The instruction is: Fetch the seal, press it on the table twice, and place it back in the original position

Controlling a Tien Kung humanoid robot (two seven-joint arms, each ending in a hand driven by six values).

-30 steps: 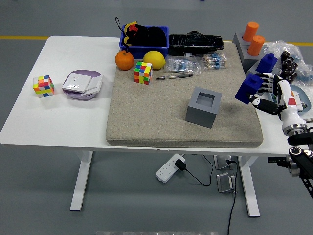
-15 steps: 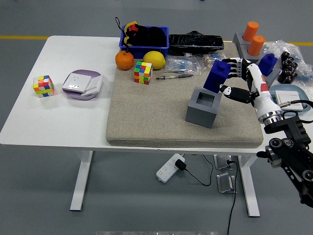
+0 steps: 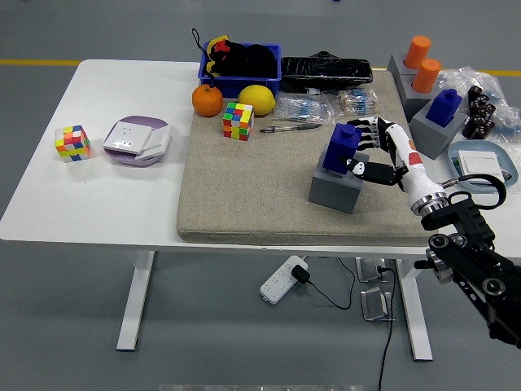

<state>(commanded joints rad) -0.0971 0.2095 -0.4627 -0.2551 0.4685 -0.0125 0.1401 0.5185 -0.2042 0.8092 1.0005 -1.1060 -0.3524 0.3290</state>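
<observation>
Since the earlier frame the right hand has swung left with fingers gripping the blue seal, now seated in the grey holder mid-mat; best kept upright and pressed squarely down before releasing.

A: What's different vs 1 s ago?
B: Right hand is now over the mat, at the grey holder block. It was out at the table's right edge, then just above the block.
A: And the blue seal?
B: Travels left with the hand, still gripped. It's lower now, bottom end at the block's top opening. Can't tell if fully seated.
A: Forearm?
B: Reaches further in from the lower right.
</observation>
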